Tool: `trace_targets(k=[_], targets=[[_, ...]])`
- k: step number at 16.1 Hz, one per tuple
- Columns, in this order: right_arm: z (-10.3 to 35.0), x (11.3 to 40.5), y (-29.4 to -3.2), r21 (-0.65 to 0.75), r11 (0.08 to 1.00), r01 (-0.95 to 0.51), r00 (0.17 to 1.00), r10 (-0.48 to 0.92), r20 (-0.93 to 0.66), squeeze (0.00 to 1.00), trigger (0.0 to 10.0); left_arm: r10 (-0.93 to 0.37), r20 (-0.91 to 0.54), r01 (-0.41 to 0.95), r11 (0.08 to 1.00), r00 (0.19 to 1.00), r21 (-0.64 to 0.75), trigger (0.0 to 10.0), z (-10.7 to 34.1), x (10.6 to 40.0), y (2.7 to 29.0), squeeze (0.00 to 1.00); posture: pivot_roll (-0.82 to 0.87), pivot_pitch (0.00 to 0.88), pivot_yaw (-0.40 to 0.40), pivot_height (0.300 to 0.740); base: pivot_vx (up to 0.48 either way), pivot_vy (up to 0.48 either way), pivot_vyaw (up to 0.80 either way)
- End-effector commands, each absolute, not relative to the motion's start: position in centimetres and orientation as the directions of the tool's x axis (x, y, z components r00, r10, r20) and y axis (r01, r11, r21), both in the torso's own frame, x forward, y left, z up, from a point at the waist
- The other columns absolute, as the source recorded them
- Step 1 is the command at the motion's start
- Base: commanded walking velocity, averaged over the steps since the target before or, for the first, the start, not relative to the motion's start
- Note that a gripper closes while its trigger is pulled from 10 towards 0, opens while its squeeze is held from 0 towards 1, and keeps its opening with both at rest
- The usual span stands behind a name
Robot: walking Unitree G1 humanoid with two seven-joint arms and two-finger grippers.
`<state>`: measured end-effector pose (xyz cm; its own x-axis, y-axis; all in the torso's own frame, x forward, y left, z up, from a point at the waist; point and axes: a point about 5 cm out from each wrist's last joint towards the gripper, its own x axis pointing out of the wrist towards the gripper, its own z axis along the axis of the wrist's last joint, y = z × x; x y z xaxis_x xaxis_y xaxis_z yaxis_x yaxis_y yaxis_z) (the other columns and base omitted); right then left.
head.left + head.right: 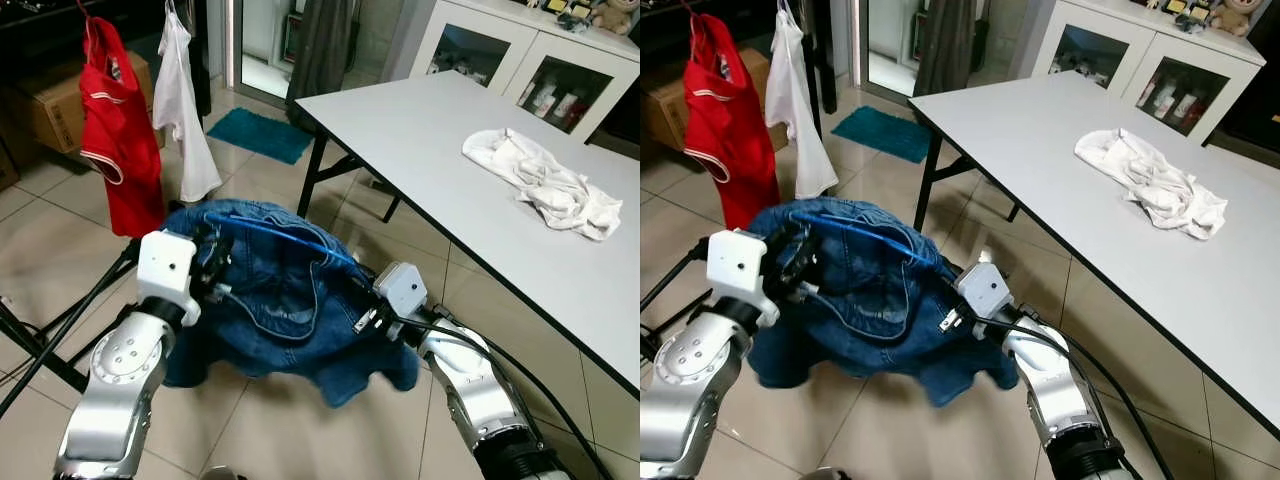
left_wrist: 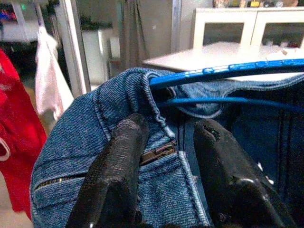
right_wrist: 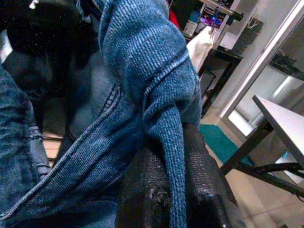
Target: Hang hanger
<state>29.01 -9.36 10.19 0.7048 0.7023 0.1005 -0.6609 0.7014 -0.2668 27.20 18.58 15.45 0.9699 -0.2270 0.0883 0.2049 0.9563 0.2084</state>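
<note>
Of our two pincers, only the right pincer (image 3: 173,190) is clenching blue denim jeans (image 1: 285,300) draped over a blue plastic hanger (image 1: 280,233).

1. Head stereo pair: both eyes look forward and down over the two arms. They share the denim garment (image 1: 285,300), the table (image 1: 450,150) and the red shirt (image 1: 725,120).
2. Left wrist camera: looks along the left claw (image 2: 166,156), very near the denim, toward the table and a white cabinet (image 2: 247,23).
3. Right wrist camera: looks along the right claw (image 3: 173,190), close on a denim fold, toward a teal mat (image 3: 221,142).
</note>
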Motion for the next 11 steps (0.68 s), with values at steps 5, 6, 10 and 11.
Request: trace_targets(k=[5, 6, 10, 11], targets=[[9.7, 28.1, -10.4, -0.259, 0.756, -0.601, 0.755, 0.643, 0.125, 0.0, 0.0, -0.313, 0.13, 0.229, 0.87, 0.941, 0.437, 10.0, 15.1, 27.9, 16.2, 0.95, 0.16, 0.08, -0.136, 0.74, 0.0, 0.0, 0.0], [9.2, 27.8, -10.2, -0.237, 0.763, -0.602, 0.762, 0.637, 0.117, 0.0, 0.0, -0.268, 0.168, 0.163, 0.869, 0.949, 0.468, 10.0, 15.1, 28.0, 16.4, 0.0, 0.16, 0.077, -0.143, 0.74, 0.0, 0.0, 0.0], [9.0, 27.6, -9.8, -0.214, 0.744, -0.633, 0.742, 0.662, 0.108, 0.0, 0.0, -0.131, 0.126, 0.111, 0.982, 0.983, 0.152, 10.0, 13.3, 28.4, 17.1, 0.0, 0.16, 0.073, -0.174, 0.74, 0.0, 0.0, 0.0], [9.1, 27.6, -10.2, -0.217, 0.742, -0.634, 0.739, 0.664, 0.112, 0.0, 0.0, -0.111, 0.106, 0.101, 0.991, 0.988, 0.091, 10.0, 12.7, 28.4, 17.0, 0.0, 0.15, 0.07, -0.181, 0.74, 0.0, 0.0, 0.0]])
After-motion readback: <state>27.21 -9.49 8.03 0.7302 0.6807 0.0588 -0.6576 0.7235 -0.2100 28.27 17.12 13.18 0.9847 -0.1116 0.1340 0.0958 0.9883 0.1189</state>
